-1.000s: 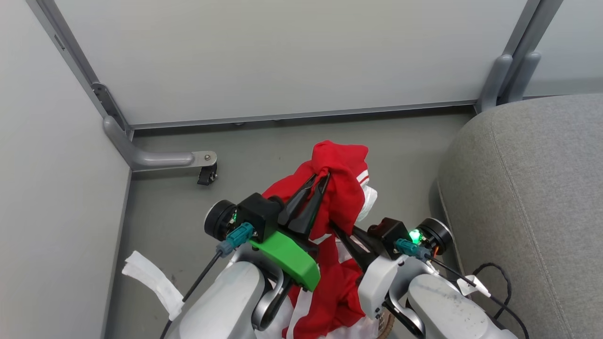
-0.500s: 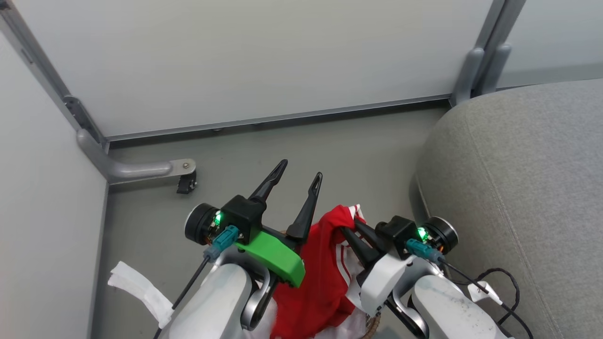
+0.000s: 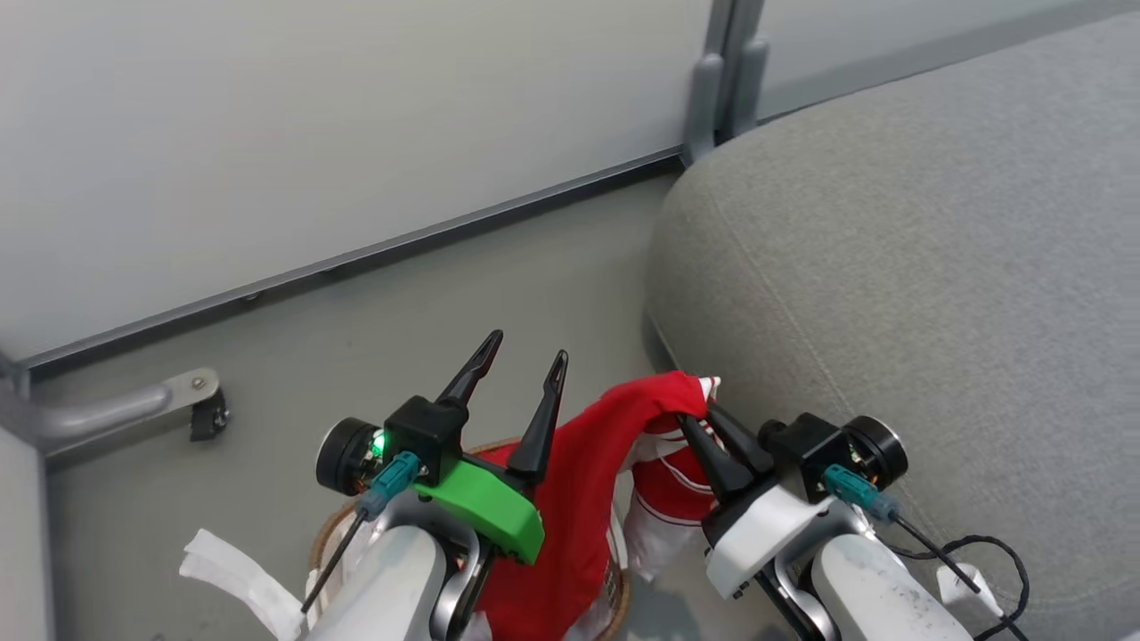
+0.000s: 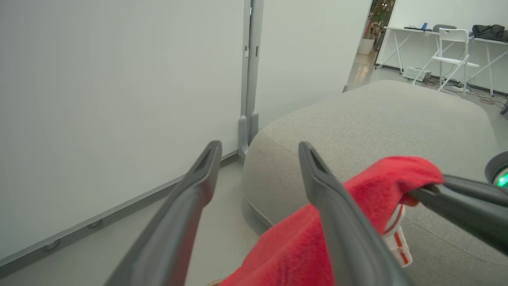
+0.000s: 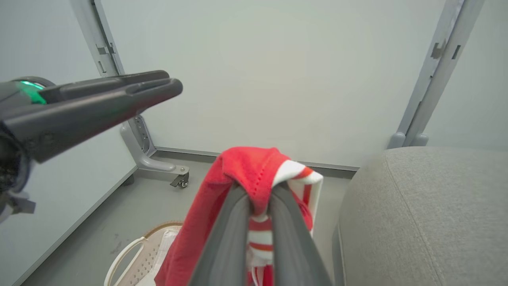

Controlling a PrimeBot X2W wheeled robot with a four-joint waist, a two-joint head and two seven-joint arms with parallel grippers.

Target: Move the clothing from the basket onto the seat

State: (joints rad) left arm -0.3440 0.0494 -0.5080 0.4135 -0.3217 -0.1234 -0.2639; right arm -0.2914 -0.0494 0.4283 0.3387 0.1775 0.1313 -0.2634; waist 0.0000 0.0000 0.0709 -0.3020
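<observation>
The red clothing (image 3: 579,481) with white stripes hangs from my right gripper (image 3: 695,411), which is shut on its top fold; the same clothing (image 5: 242,171) drapes over the closed fingers in the right wrist view. My left gripper (image 3: 525,349) stands open just left of the garment, with nothing between its fingers (image 4: 333,206). The basket (image 5: 135,254), white perforated with a brown rim (image 3: 331,525), sits below both arms under the hanging cloth. The grey seat (image 3: 891,249) spreads to the right, close beside the lifted clothing (image 4: 381,178).
White partition walls (image 3: 312,133) with grey posts (image 3: 726,80) close the back. A caster foot (image 3: 200,409) stands on the grey floor at left. A white cloth strip (image 3: 232,570) hangs by my left forearm. Black cable (image 3: 989,552) trails on the seat's edge.
The left gripper let go of the clothing and opened. The right gripper now carries it alone, higher and nearer the seat. The head camera has swung right.
</observation>
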